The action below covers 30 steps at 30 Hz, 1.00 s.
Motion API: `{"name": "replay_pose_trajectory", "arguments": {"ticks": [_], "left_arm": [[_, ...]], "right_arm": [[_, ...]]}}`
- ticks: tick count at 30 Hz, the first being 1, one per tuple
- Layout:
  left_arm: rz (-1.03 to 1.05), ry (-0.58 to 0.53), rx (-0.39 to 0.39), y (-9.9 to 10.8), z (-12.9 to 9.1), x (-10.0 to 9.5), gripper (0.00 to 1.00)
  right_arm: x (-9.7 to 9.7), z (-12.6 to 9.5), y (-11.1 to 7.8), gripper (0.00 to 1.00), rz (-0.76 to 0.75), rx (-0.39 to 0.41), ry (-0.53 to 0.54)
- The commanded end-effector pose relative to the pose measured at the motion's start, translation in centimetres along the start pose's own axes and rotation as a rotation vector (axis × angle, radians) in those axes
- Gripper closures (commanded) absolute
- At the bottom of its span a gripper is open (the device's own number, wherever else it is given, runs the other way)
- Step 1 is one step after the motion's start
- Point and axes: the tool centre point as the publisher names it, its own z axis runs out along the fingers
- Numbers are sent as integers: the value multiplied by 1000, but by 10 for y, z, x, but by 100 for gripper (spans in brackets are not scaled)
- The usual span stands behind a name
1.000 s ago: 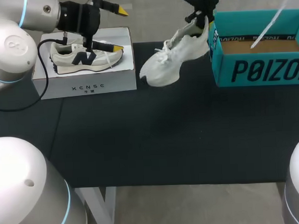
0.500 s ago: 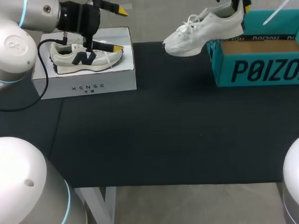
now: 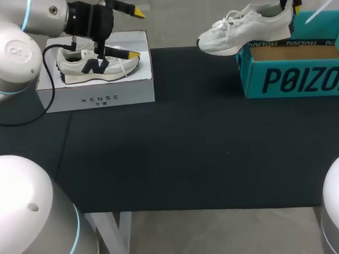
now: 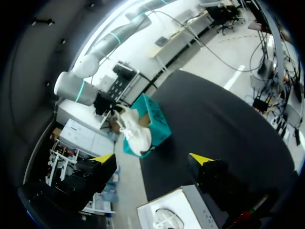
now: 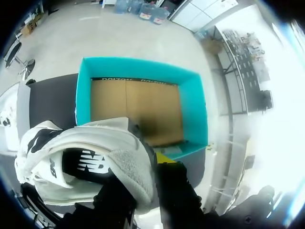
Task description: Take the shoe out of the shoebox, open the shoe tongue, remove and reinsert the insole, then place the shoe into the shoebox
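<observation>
Over shoebox (image 3: 290,78) edge, right tool (image 5: 143,167) grips white shoe (image 3: 244,29) by heel, aloft.

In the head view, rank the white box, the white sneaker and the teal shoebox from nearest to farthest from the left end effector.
1. white box, at left, just under the left end effector.
2. white sneaker, raised, right of middle.
3. teal shoebox, far right.

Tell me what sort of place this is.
Probably a robotics lab workbench. On a black table, the right pincer holds a white shoe over the edge of a teal shoebox. The left pincer hangs open over a second sneaker on a white box.
</observation>
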Motion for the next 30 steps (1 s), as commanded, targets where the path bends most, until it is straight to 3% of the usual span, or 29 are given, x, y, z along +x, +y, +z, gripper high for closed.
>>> {"name": "replay_pose_trajectory", "arguments": {"ticks": [1,5,11,19,26,30], "left_arm": [[1,3,-3,0,0,-1,0],[1,3,-3,0,0,-1,0],[1,3,-3,0,0,-1,0],[1,3,-3,0,0,-1,0],[1,3,-3,0,0,-1,0],[1,3,-3,0,0,-1,0]], "right_arm": [[-1,-2,1,100,0,2,2],[-6,2,9,100,7,-10,6],[-53,14,35,100,12,25,175],[-102,36,50,100,89,2,141],[-127,70,46,100,90,11,77],[-141,86,41,100,134,10,114]]}}
